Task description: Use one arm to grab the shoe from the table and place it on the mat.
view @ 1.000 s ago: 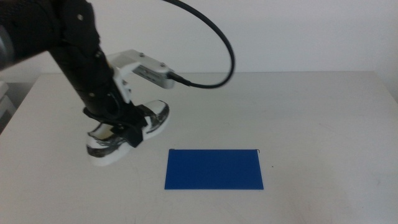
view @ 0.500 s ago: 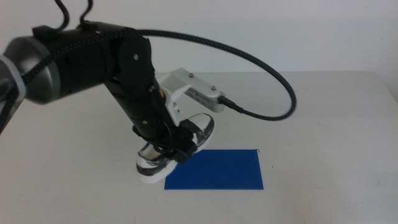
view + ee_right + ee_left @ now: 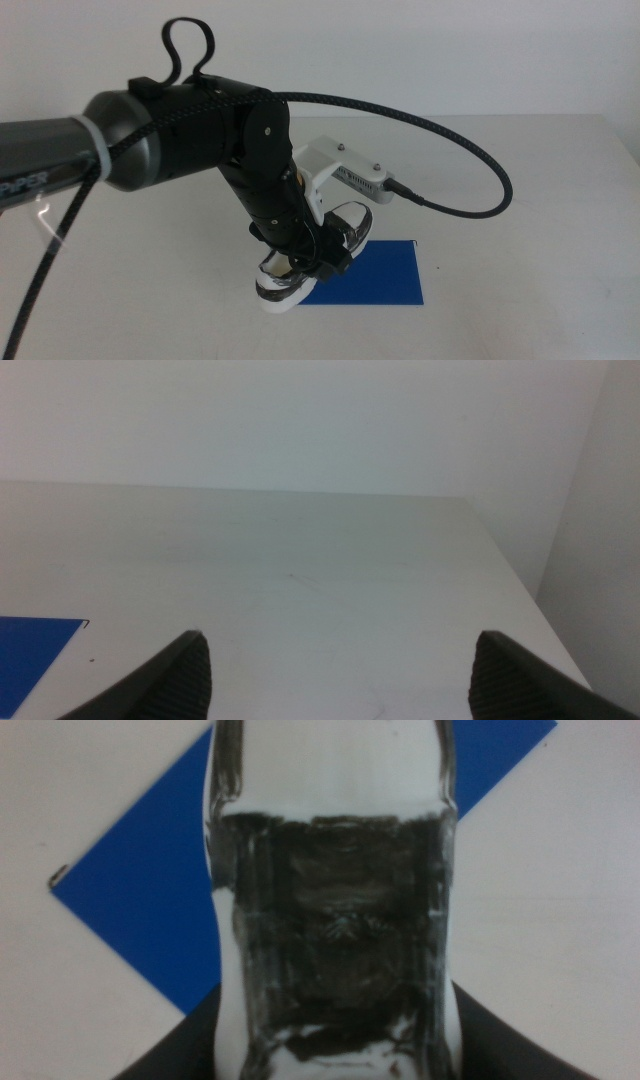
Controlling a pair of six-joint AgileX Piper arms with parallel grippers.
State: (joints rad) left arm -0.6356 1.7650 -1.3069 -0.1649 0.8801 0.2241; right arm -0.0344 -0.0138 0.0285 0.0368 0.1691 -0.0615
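One arm is doing the work here: your left arm (image 3: 200, 130) reaches in from the left side of the middle view, and its gripper (image 3: 310, 255) is clamped on the shoe (image 3: 300, 265). You can see the shoe at the left end of the blue mat (image 3: 385, 275), its heel end hanging past the mat's front left corner over the table (image 3: 520, 200), its toe end over the blue. Whether the sole touches the mat or hangs just above it, you cannot tell from these views. Look at the left wrist view (it is nearly filled by the shoe (image 3: 335, 920)): the dark mottled panel and white edges sit straight ahead of the camera, with the mat (image 3: 150, 890) showing behind it on both sides. A thick black cable (image 3: 450, 160) loops from the white camera module (image 3: 350, 170) over the table. Your right gripper (image 3: 340, 665) waits off to the side, its jaws spread wide apart above bare table (image 3: 300, 560), with one corner of the mat (image 3: 35, 645) just in sight.
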